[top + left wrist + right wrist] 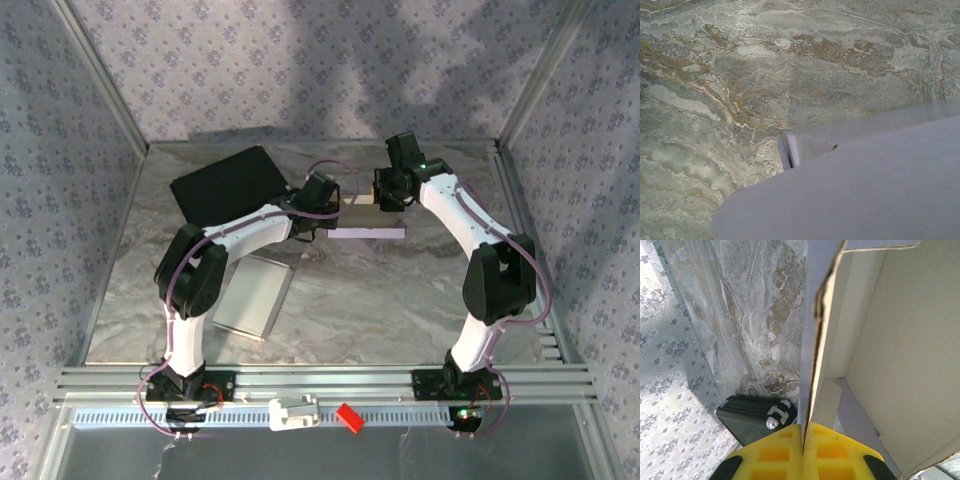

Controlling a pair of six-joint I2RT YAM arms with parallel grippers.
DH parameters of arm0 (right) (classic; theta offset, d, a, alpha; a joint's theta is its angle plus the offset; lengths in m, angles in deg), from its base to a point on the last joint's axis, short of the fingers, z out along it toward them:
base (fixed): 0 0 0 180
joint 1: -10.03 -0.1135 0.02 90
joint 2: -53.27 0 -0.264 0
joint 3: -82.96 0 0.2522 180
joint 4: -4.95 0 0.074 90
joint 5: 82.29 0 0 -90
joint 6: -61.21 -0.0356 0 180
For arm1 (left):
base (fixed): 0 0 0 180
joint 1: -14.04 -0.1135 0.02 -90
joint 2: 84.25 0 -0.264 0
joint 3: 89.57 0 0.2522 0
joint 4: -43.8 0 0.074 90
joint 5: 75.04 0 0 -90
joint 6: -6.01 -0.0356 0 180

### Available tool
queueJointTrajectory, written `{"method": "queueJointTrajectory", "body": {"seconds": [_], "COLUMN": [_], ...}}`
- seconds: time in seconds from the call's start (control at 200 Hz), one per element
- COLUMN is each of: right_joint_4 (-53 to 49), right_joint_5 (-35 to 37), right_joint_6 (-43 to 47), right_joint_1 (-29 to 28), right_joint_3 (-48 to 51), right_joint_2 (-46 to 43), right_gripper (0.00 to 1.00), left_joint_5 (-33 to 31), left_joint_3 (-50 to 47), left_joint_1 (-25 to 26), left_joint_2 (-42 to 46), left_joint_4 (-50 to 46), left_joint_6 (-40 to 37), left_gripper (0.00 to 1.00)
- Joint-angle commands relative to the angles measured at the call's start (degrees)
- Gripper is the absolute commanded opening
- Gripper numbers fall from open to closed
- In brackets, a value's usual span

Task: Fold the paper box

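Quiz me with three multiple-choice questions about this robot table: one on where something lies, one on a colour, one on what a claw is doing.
1. Where does the black panel lie on the table? A far left; B near right; C middle front.
2. What colour are the right gripper's fingers? A red; B yellow; C green.
3. What is the right gripper doing? A hanging open; B gripping a bottle; C shut on a paper box wall.
Answers: A, the top view shows it by the far left corner; B, the right wrist view shows yellow fingers; C, they pinch the cardboard wall.
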Motion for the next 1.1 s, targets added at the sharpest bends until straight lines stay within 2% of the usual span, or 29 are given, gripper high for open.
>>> {"method": "queueJointTrajectory", "body": {"seconds": [0.0, 0.16, 0.33, 0.62, 0.88, 1.094], "right_joint_4": [-3.09, -2.93, -2.06, 0.39, 2.61, 6.55], "right_joint_5": [0.94, 0.50, -0.21, -1.40, -1.88, -2.19], "right_joint_6": [0.47, 0.51, 0.56, 1.74, 5.14, 8.69], "right_joint_1": [0.53, 0.41, 0.29, -0.19, -0.17, -0.12], "right_joint_3": [1.46, 2.12, 4.83, 11.86, 19.72, 26.99], "right_joint_2": [-1.19, -1.15, -2.19, -6.12, -10.91, -13.21], "right_gripper": [0.00, 0.00, 0.00, 0.00, 0.00, 0.00], "left_joint_5": [1.19, 1.61, 2.72, 6.83, 7.41, 11.48], "left_joint_3": [-1.46, -1.65, -4.36, -14.35, -16.83, -13.46], "left_joint_1": [0.77, 0.80, 0.89, 1.02, 0.99, -0.76], "left_joint_2": [0.39, 1.18, 4.76, 14.17, 22.76, 20.40], "left_joint_4": [-5.33, -5.65, -6.23, -4.11, -5.85, -8.02], "left_joint_6": [-0.79, -0.27, 0.90, 4.53, 6.32, 8.42], "left_gripper": [0.08, 0.25, 0.36, 0.40, 0.38, 0.41]}}
